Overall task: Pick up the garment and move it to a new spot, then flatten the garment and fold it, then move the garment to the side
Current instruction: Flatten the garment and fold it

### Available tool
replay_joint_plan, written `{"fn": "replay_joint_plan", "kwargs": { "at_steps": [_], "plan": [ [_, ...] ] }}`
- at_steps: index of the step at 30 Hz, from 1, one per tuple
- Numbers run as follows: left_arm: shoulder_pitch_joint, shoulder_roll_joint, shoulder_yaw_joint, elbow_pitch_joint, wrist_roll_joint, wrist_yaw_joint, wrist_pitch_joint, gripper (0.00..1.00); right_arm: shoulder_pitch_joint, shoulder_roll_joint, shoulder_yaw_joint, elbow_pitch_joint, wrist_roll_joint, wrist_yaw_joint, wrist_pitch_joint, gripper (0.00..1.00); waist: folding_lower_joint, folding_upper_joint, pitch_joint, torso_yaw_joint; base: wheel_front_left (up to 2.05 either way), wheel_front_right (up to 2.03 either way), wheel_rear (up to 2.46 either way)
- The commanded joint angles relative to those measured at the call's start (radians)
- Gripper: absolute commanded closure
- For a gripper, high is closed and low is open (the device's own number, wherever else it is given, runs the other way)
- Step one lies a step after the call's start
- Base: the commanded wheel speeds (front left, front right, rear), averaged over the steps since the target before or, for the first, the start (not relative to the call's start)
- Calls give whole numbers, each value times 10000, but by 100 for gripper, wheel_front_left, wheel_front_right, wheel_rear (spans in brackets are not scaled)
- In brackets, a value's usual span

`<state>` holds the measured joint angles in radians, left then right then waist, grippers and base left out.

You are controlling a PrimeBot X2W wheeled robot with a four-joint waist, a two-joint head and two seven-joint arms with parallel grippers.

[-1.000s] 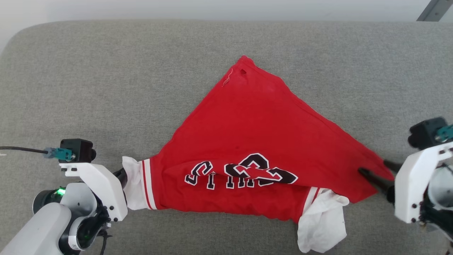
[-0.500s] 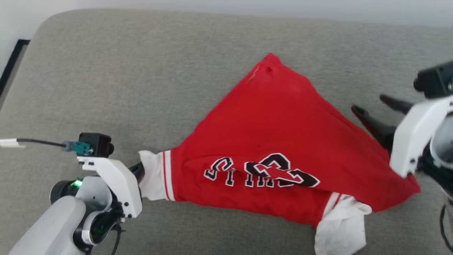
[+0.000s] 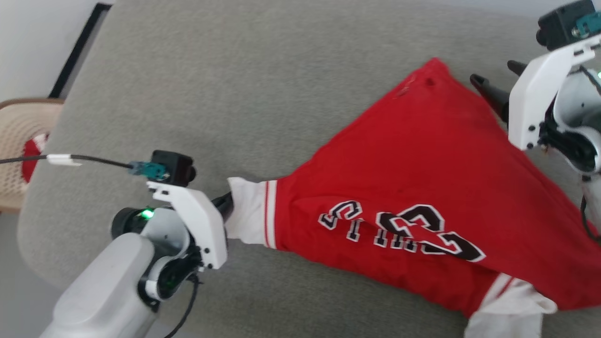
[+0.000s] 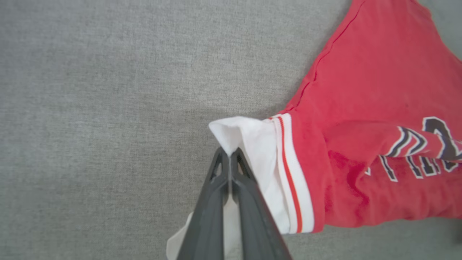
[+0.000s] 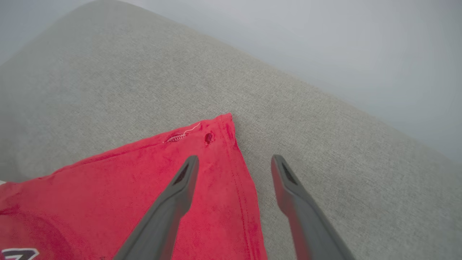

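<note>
Garment (image 3: 422,173): lies in a rough triangle on the grey cushion (image 3: 235,84), print up. Left hand (image 4: 229,154): clamped tight on the white sleeve (image 4: 258,144). Right hand (image 5: 234,159): fingers spread wide, empty, straddling the hem near the far red corner (image 5: 223,124).

Colours here are pretty simple: the shirt (image 3: 422,155) is bright red, and the sleeve (image 4: 252,144) is white, ending in a white band with thin red stripes. The lettering (image 3: 404,230) is black with a white outline. There's a bit of white thread (image 5: 180,136) stitched into one red corner. The cushion (image 3: 235,94) is a plain speckled grey weave. The left gripper (image 4: 229,159) and right gripper (image 5: 234,159) are both dark grey, on a glossy white mount (image 3: 197,225). The camera (image 3: 171,166) is black with a teal plug (image 3: 145,170), plus a small green light (image 3: 147,214). The basket (image 3: 19,126) is beige with a lattice pattern, and the wall (image 5: 325,36) is pale grey.
</note>
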<state>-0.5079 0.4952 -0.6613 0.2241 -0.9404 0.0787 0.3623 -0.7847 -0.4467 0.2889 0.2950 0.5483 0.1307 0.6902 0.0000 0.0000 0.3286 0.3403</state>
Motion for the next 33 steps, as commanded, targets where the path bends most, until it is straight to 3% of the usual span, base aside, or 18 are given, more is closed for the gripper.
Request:
{"fn": "replay_joint_plan", "kwargs": {
  "at_steps": [1,11,20,21,22,33],
  "plan": [
    [-270,-179,-116,125,92,-129,-2,100,-449,-57,270,606,68,1,-75,0,0,0,310,500,0,0,0],
    [-1009,-986,-521,949,198,-754,-180,100,-1877,-189,1566,4019,453,1,385,0,0,0,715,1608,0,0,0],
    [-1289,-1217,-569,1628,153,-1044,-366,100,-1299,-276,3497,5894,871,4,1358,0,0,0,789,1829,0,0,0],
    [-1309,-1229,-563,1698,131,-1069,-377,100,-1297,-272,3721,5823,1019,17,1385,19,0,0,772,1809,0,0,0],
    [-1340,-1227,-548,1762,109,-1086,-365,100,-1391,-292,3900,5595,1200,39,1205,100,0,0,764,1774,0,0,0],
    [-2188,-410,-267,2159,354,-1161,-88,100,-2769,-1239,4859,3969,2363,-1,-836,100,0,0,195,811,0,0,0]
  ]
}}
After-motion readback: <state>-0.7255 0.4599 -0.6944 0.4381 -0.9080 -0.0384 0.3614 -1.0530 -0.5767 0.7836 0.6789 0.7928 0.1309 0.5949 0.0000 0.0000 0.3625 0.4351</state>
